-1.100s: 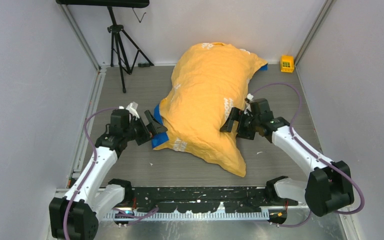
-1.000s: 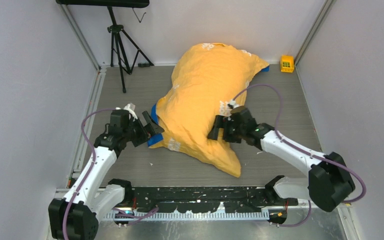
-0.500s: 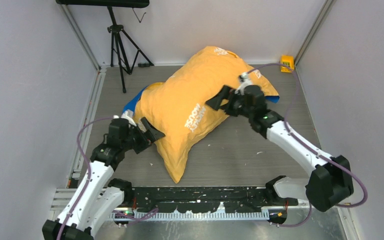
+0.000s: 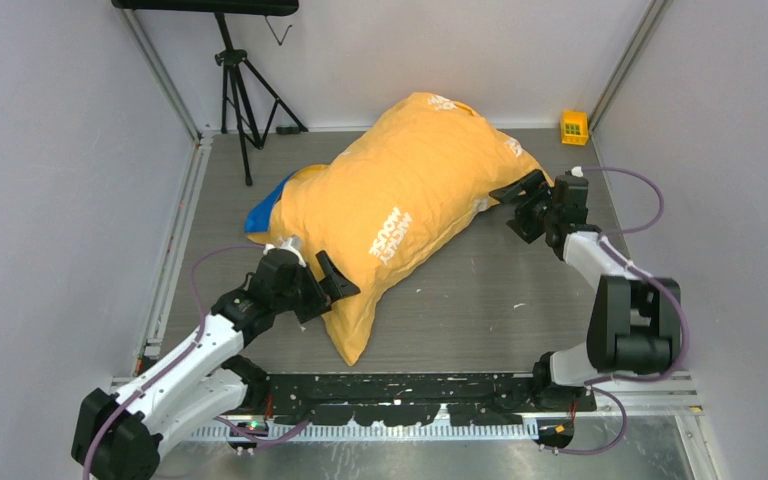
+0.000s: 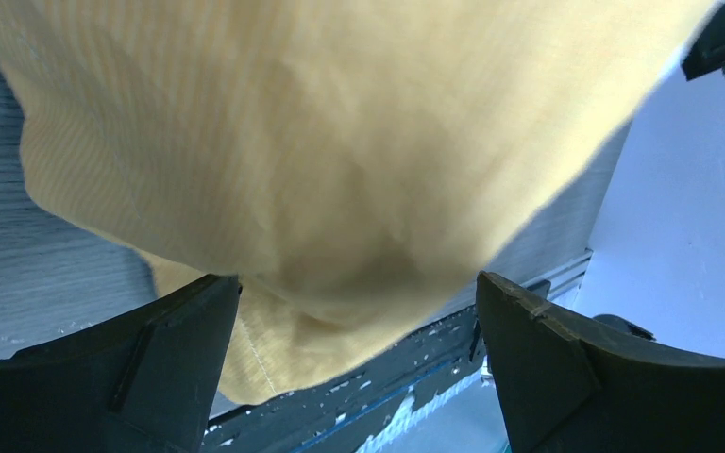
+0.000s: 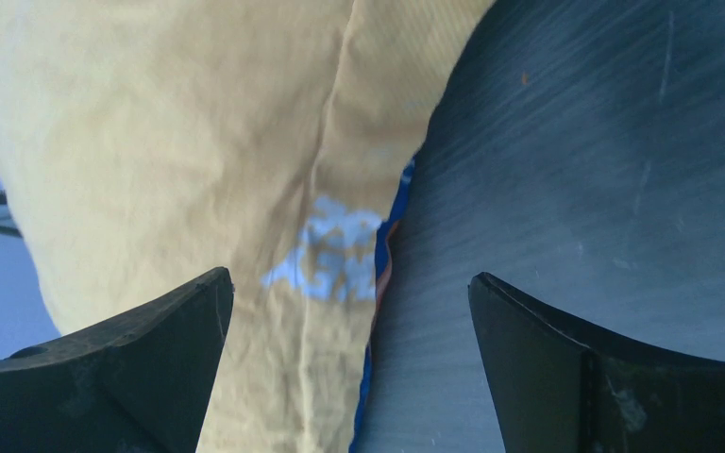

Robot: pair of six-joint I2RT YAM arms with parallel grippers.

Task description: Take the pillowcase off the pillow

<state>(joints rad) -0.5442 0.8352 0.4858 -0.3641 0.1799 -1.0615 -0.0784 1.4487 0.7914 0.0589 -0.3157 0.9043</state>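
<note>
- Top external: pillowcase [image 4: 410,200] long axis runs diagonally between both grippers.
- Left gripper [image 4: 328,295] spread wide, at its near-left corner.
- Right gripper [image 4: 512,205] spread wide, at its far-right edge.

Top view high and behind, facing down and forward, each wrist view looking out between its fingers [image 5: 151,377], very near the pillowcase [image 5: 321,142] just ahead, shared by all three.

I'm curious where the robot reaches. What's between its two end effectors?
The puffy orange pillowcase lies between the left end effector and the right end effector, as the top view shows.
</note>
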